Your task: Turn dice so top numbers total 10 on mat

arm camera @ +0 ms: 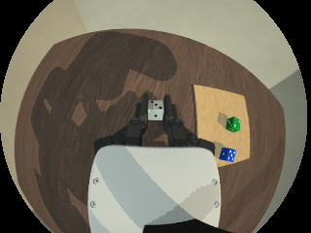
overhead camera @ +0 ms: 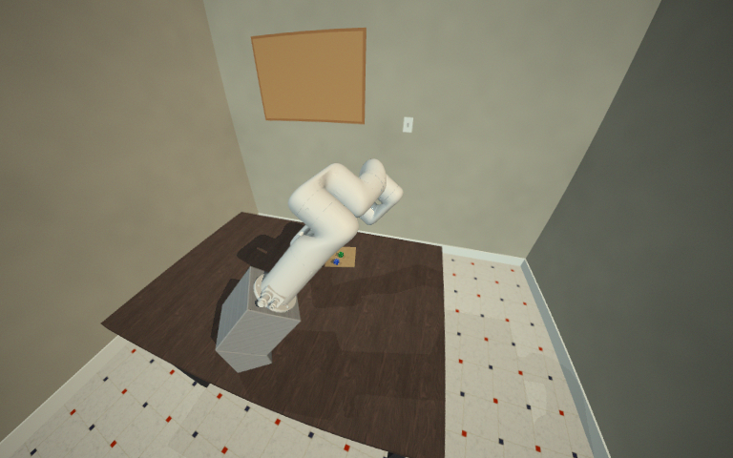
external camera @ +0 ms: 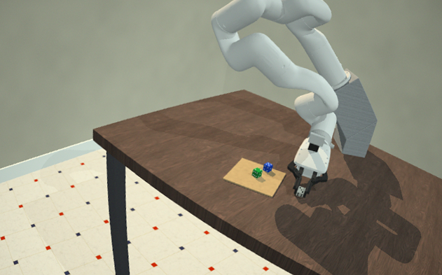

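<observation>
My gripper point(external camera: 301, 188) point(arm camera: 155, 102) is shut on the white die point(external camera: 300, 192) point(arm camera: 155, 111), low over the table beside the mat. In the wrist view the white die shows a face with three pips and a face with one pip. Whether it touches the table is unclear. The tan mat point(overhead camera: 348, 262) point(external camera: 239, 175) point(arm camera: 209, 104) lies flat. The green die point(overhead camera: 340, 254) point(external camera: 256, 173) point(arm camera: 233, 124) sits on it, and the blue die point(overhead camera: 335, 261) point(external camera: 268, 167) point(arm camera: 227, 154) is near its edge. The arm hides my gripper in the top view.
The dark wooden table point(overhead camera: 388, 334) point(external camera: 191, 123) point(arm camera: 117, 126) carries the mat and the grey arm pedestal point(overhead camera: 254, 334) point(external camera: 357, 115). The arm's shadow falls around my gripper. The table's edge runs beyond the mat in the exterior view.
</observation>
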Tool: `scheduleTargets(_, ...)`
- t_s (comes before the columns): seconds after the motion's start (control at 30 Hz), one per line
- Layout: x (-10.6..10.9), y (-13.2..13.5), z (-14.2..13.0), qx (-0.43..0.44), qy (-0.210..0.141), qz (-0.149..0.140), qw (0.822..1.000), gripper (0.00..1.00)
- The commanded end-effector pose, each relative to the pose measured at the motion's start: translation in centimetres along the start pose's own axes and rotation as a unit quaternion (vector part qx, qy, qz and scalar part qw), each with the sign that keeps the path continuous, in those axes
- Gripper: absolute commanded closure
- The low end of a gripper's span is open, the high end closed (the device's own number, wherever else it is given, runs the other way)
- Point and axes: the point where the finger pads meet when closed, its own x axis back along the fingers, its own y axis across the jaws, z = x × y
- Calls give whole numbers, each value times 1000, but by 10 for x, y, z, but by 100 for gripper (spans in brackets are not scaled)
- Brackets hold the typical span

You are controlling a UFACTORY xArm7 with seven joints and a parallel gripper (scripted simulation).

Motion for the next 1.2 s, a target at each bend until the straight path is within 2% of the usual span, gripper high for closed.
scheduleTargets(0.0,0,-1,1,-1,1,1,1000,85)
scheduleTargets(0.53,0,-1,1,-1,1,1,1000,85)
scheduleTargets(0.57,0,-1,1,-1,1,1,1000,81)
scheduleTargets(0.63,0,-1,1,-1,1,1,1000,81)
scheduleTargets(0.67,0,-1,1,-1,1,1,1000,77)
scheduleTargets(0.8,0,-1,1,-1,1,1,1000,77)
scheduleTargets(0.83,0,-1,1,-1,1,1,1000,72)
scheduleTargets(0.9,0,-1,1,-1,1,1,1000,72)
scheduleTargets(0.93,0,-1,1,-1,1,1,1000,68)
scheduleTargets(1.0,0,-1,1,-1,1,1,1000,68)
scheduleTargets(1.03,0,-1,1,-1,1,1,1000,64)
scheduleTargets(1.17,0,-1,1,-1,1,1,1000,64)
